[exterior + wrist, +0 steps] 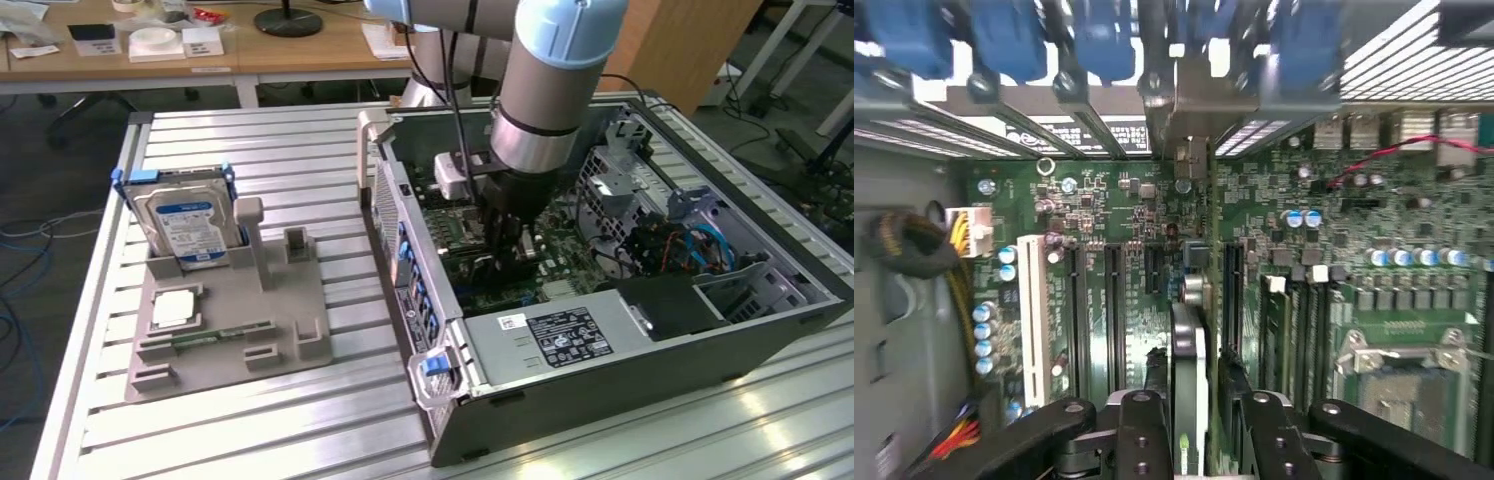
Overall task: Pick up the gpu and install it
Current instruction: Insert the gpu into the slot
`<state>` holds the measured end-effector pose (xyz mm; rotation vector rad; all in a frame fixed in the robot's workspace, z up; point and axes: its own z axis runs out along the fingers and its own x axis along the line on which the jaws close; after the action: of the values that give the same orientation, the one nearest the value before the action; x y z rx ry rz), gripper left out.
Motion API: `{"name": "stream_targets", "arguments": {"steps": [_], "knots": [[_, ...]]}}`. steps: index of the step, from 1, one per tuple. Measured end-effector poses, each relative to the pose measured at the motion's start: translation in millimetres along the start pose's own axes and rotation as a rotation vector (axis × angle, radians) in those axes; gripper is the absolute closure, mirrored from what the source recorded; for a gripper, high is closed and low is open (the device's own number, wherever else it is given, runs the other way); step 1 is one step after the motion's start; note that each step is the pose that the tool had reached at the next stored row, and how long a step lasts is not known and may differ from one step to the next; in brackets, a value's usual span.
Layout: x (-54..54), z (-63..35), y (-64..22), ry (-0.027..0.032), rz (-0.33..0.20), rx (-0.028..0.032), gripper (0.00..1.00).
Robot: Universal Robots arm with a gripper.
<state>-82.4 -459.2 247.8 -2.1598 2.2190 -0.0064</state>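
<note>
Black fingers [1144, 430] of the hand [1189, 420] clamp the gpu [1189, 350] edge-on, upright over the motherboard [1134, 260] inside the computer case [601, 390], so installing is under way and likely calls for aligning the card with a slot and pressing straight down.

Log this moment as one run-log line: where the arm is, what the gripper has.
arm: inside the computer case | gripper: shut on gpu | gpu: edge-on over motherboard slots | fixture: hard drive in place

Bright, even room light; glare streaks the metal table [267, 130], wrist view's near edge blurred.
</note>
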Motion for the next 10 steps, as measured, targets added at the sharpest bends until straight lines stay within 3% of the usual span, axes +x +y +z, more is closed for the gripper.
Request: {"name": "stream_targets", "arguments": {"steps": [6,10], "knots": [[-0.8,-26.9,-0.9,0.0001,0.001,0.0007,0.66],[-0.9,-28.7,-0.8,-0.0001,0.001,0.0029,0.67]]}}
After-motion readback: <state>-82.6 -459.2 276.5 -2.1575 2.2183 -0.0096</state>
